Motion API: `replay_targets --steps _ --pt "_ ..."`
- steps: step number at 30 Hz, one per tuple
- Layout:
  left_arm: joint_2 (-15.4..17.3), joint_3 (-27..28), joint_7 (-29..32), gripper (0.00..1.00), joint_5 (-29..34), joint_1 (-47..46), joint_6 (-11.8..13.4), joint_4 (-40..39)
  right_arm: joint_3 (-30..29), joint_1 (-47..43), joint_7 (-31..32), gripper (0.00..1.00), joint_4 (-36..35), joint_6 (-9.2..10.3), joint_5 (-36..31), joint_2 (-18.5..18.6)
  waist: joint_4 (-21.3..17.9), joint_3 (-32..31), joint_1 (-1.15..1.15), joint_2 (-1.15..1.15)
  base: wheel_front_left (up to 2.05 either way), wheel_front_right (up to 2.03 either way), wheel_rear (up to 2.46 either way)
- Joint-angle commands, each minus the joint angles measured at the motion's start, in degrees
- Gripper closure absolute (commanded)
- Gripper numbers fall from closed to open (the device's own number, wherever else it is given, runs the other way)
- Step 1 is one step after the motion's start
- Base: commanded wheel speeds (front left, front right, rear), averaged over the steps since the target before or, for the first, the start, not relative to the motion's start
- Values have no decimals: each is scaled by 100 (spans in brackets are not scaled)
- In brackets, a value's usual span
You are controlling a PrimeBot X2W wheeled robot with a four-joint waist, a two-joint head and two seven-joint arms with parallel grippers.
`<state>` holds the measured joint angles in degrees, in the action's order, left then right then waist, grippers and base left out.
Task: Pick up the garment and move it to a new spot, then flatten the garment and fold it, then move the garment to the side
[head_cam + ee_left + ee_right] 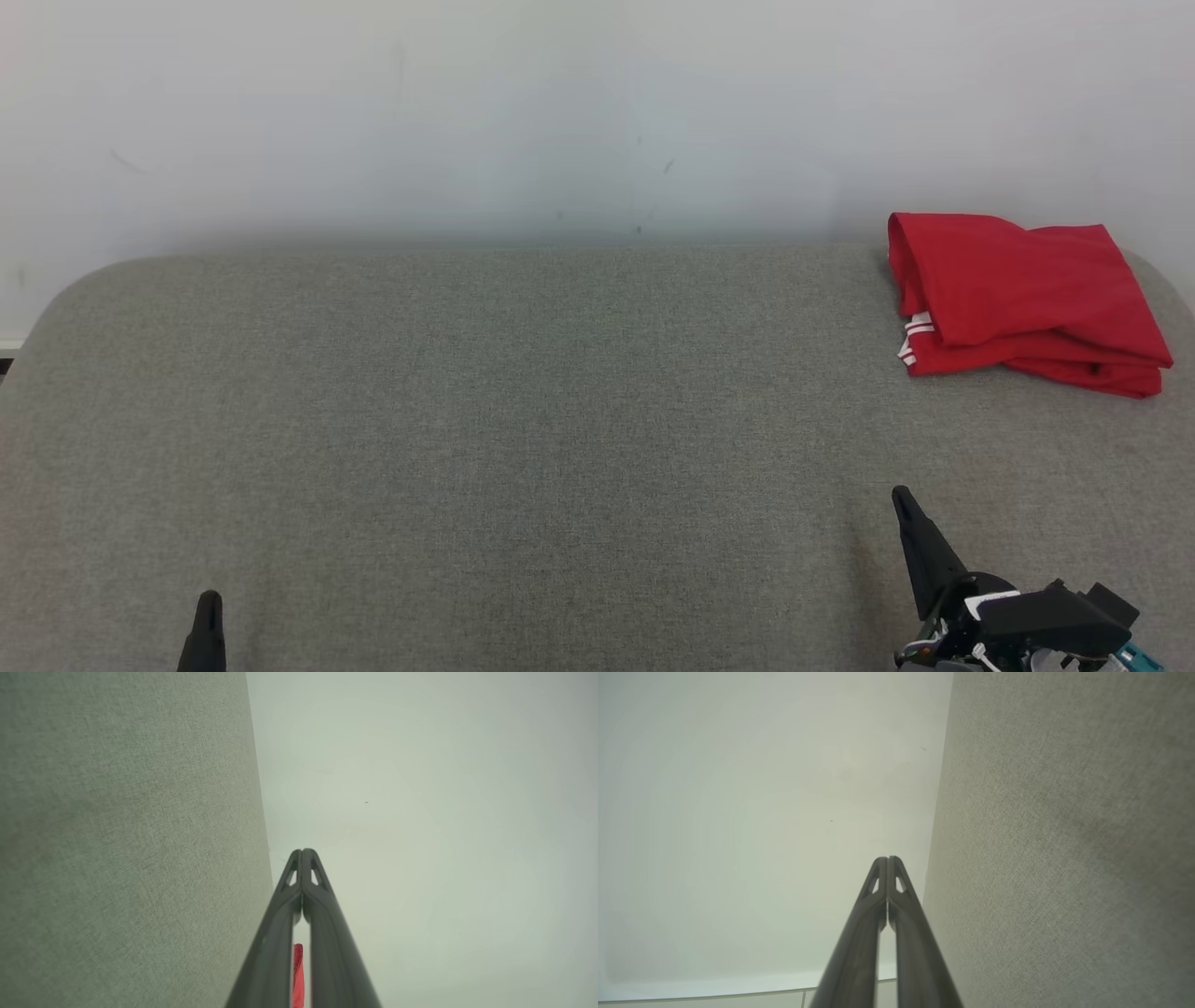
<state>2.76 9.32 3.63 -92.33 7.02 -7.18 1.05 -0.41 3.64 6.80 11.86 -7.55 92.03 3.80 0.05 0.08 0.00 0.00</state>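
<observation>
Two dark grippers sit low at the near edge of the grey fabric-covered table [523, 420], both pinched fully closed with nothing between the fingers. At the table's near left, only the tip of the left gripper [208, 599] pokes into the head view. In its own wrist view the two fingers meet at the tips, with the table's cloth along one side and the pale wall [579, 112] beyond. At the table's near right stands the right gripper [900, 495], its closed fingers tilted toward the table's left and its black wrist housing behind it. Its wrist view shows the tips pressed together and empty, with the table's weave running down one side.

The red garment [1022, 285] lies folded at the table's far right corner, close to the wall and well apart from either gripper. It is a compact stack of layers with soft creases on top. White stripes show at the edge facing the table's middle. A thin sliver of red shows through the gap low between the left gripper's fingers, seen beyond them and not gripped.
</observation>
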Motion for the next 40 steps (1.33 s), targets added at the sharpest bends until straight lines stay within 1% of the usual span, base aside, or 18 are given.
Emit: replay_targets --steps 1,4,40 --pt "21 20 40 100 -136 66 -41 -38 -13 62 40 100 -27 12 112 -10 -1 1 0 0 0 0 0" --pt "20 30 58 100 -245 69 -40 -47 -19 69 78 100 -33 12 214 -14 -4 3 0 0 0 0 0" --pt "20 26 50 100 -222 69 -40 -43 -66 66 107 100 -26 12 137 -49 -4 3 0 0 0 0 0"
